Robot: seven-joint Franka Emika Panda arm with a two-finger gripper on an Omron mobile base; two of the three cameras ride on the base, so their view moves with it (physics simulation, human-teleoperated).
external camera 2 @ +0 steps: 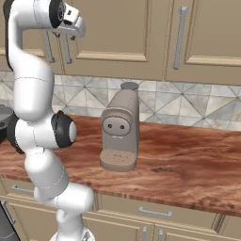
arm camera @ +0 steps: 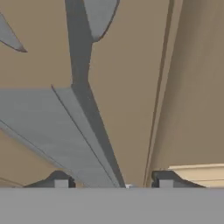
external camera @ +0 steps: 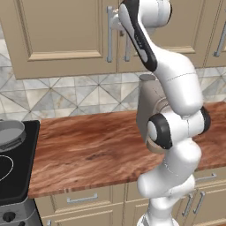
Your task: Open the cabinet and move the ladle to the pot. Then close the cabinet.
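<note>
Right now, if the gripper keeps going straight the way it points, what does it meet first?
Most likely the silver bar handle between its jaws, then the cabinet door right behind it. Depth is hard to judge this close.

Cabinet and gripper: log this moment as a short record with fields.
cabinet: wall unit, both doors shut
handles: two vertical silver bars at the middle seam
gripper: raised at the handles, a bar between its fingertips; grip not confirmed
pot: on the stove at the left, apart from the arm
coffee machine: upright on the wooden counter
ladle: not yet out
task stage: opening the cabinet, door not yet pulled
</note>
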